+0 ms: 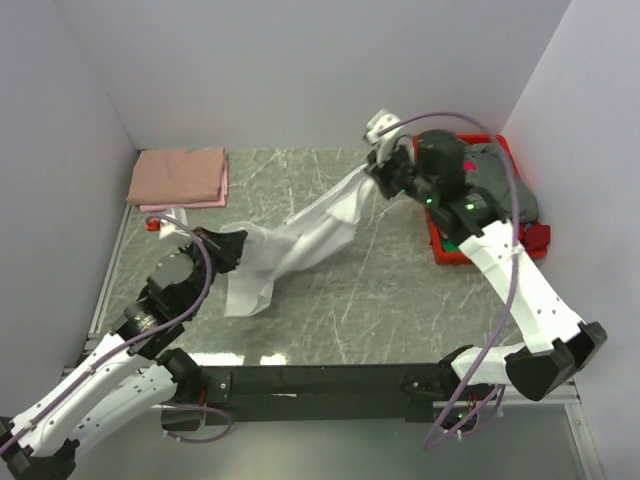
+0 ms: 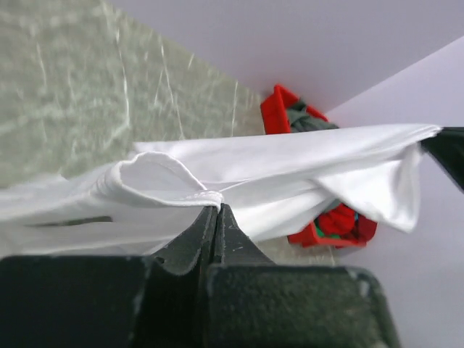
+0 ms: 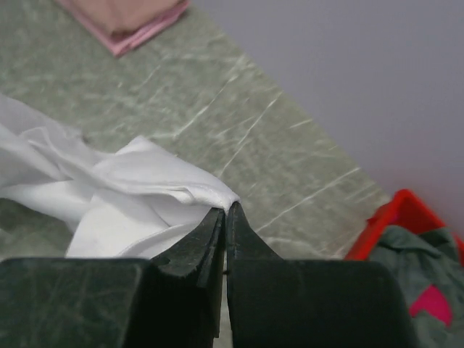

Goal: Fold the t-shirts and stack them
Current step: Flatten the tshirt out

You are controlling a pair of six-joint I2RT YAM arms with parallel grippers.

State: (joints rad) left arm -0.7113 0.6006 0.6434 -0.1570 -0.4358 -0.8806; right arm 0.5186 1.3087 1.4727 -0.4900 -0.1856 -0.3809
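Observation:
A white t-shirt [image 1: 305, 238] hangs stretched in a slanting band between my two grippers, above the grey marbled table. My left gripper [image 1: 228, 247] is shut on its lower left end; in the left wrist view the black jaws [image 2: 217, 210] pinch a hemmed fold of the white cloth [image 2: 290, 174]. My right gripper [image 1: 378, 175] is shut on the upper right end, near the back wall; its jaws [image 3: 226, 210] nip a corner of the white shirt [image 3: 145, 181]. A folded salmon-pink t-shirt [image 1: 180, 177] lies at the back left corner. More shirts, grey and red, fill the bin.
A red plastic bin [image 1: 500, 215] with crumpled grey and red clothes stands at the right wall, partly behind my right arm. White walls close the table at the back and both sides. A small red object [image 1: 152, 225] sits at the left edge.

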